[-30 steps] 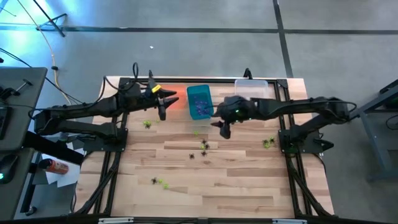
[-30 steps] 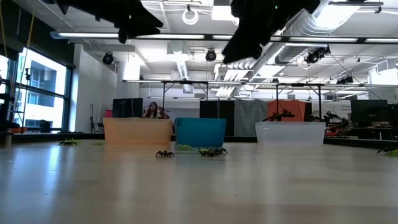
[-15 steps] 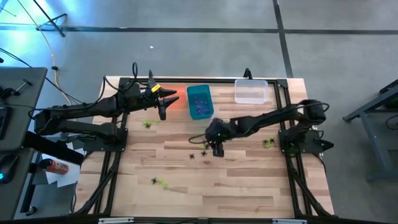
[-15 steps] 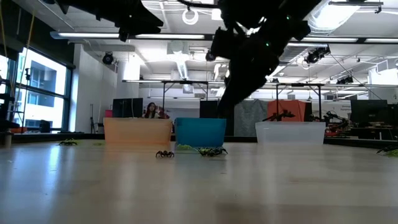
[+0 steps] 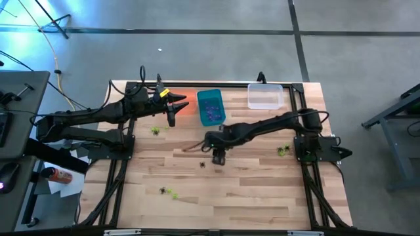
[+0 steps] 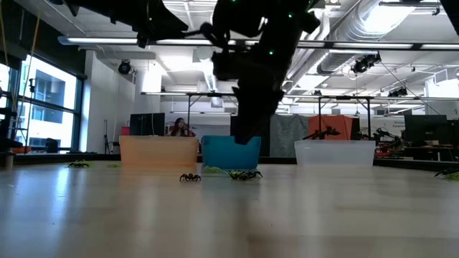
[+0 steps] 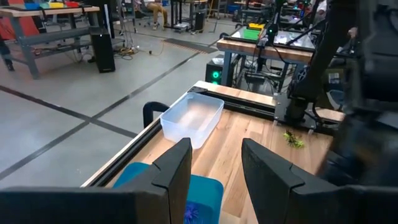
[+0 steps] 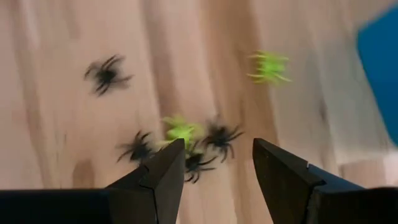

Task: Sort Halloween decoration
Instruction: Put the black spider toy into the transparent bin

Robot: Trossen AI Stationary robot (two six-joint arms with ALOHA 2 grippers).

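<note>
Near the front edge of the worktop (image 5: pixel 249 196), left of the middle, a black spider (image 5: pixel 162 190) and a green spider (image 5: pixel 172 193) are lying side by side. Farther in, around the worktop's middle, the right claw (image 5: pixel 219 159) is hanging just above a cluster of spiders (image 8: pixel 186 143), its fingers (image 8: pixel 155 180) standing open with nothing between them; the right wrist view is showing black ones and a green one bunched together below the gap. One black spider (image 5: pixel 203 164) is lying apart from the cluster, just in front and slightly to the left, and a lone green spider (image 8: pixel 268 66) is sitting closer to the teal bin (image 5: pixel 210 107). More green spiders (image 5: pixel 283 151) are lying near the right edge, and another green one (image 5: pixel 155 130) is sitting toward the left edge. At the back edge, the left claw (image 5: pixel 172 111) is waiting in the air over the orange bin (image 6: pixel 158 152), partly open and holding nothing. The teal bin is standing at back centre with purple spiders (image 5: pixel 211 113) inside. The clear bin (image 5: pixel 265 96) is standing toward the back right corner.
</note>
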